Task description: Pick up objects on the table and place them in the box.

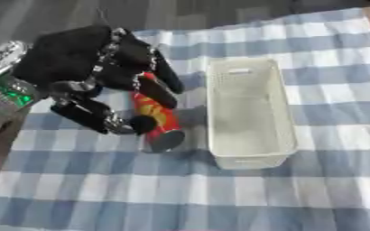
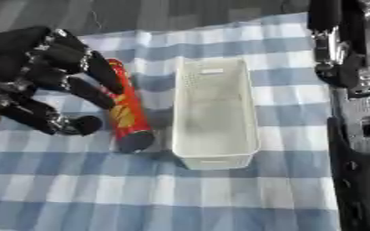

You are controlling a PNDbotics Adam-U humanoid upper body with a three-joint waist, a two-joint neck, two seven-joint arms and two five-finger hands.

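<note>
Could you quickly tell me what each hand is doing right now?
Left hand: open above the red cylindrical can, which lies on the cloth.
Right hand: arm visible, hand state cannot be told.

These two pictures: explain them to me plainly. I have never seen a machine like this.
Both come from one camera pair in a humanoid robot's head, looking down at a table; the left eye and right eye views show the same moment. A person drives the robot. The black jointed thing at left is its left hand, fingers half-bent above a red tube-shaped can that lies on the blue and white checked cloth. The can has not left the cloth. Beside the can stands a white box with nothing in it yet. At the right edge, part of the right arm shows; its hand is too unclear to read.
</note>
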